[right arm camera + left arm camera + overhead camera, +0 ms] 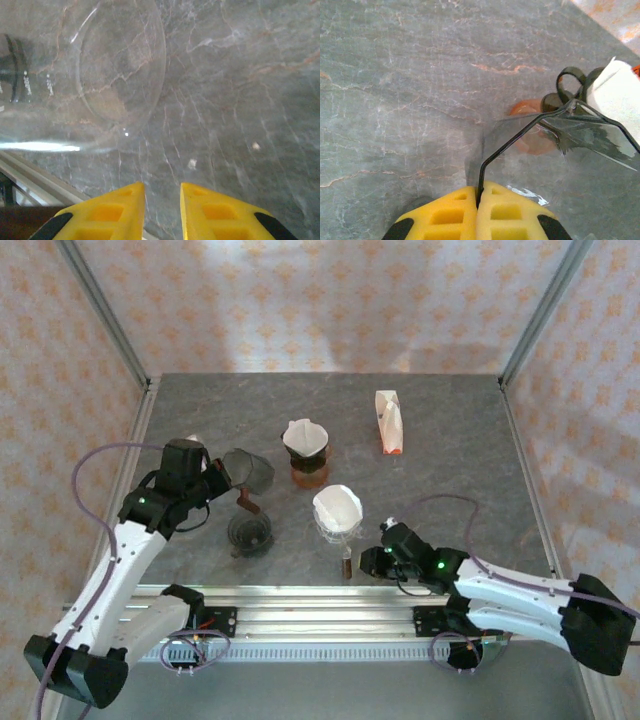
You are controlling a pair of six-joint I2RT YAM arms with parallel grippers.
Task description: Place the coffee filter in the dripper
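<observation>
Nearest me, by the near edge of the table (450, 440), the right gripper (162, 187) has its yellow fingers a little apart with nothing between them. Just beyond it stands a clear dripper (340, 525), glassy and hard to make out, with a white filter (337, 502) sitting open in it.

Toward the left edge, the left gripper (479, 189) is pinched tight on the thin dark rim of a smoky dripper (585, 132). It is held tilted above the table, and I can see nothing inside it. That cone looks rigid, slick and see-through.

Further back, mid-table, a brown dripper (308, 468) carries its own paper cone (303, 435).

Toward the far right corner lies a white packet with an orange end. I'd guess it is light, soft and easily creased or torn. It looks best taken by one edge with a gentle pinch. A hard squeeze would crush it, and it could slide on the smooth stone.
</observation>
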